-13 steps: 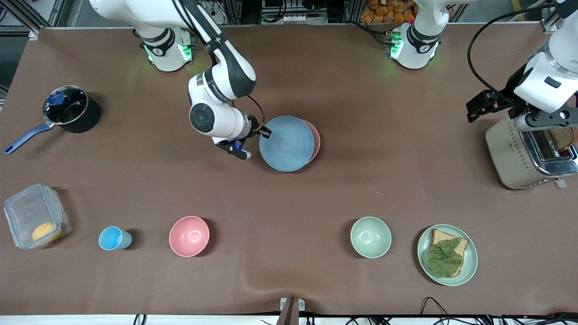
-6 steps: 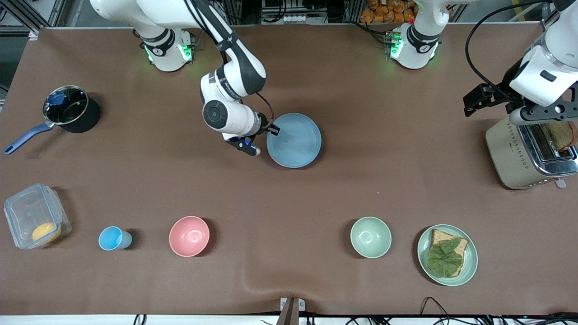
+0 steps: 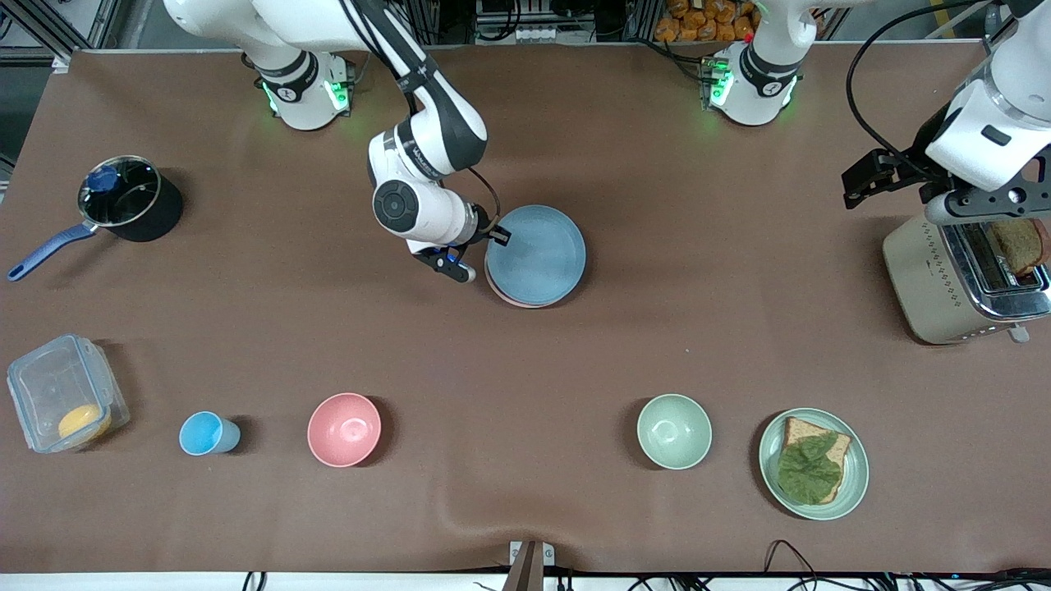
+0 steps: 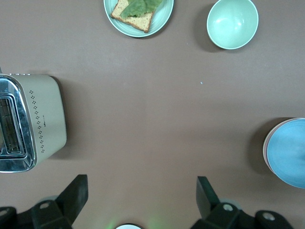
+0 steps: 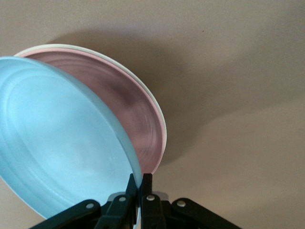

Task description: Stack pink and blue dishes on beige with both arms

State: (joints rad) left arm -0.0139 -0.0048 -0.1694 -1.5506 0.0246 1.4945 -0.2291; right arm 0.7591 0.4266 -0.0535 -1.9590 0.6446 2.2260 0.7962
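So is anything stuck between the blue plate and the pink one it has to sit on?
Nothing visible. The right gripper pinches the blue plate by its rim, tilted over the pink plate, which lies on the beige plate. The gap between them looks empty. The left gripper waits beside the toaster.

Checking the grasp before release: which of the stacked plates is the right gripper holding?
The blue plate, the top one, tilted over the pink plate; the right gripper has its jaws pinched on its rim.
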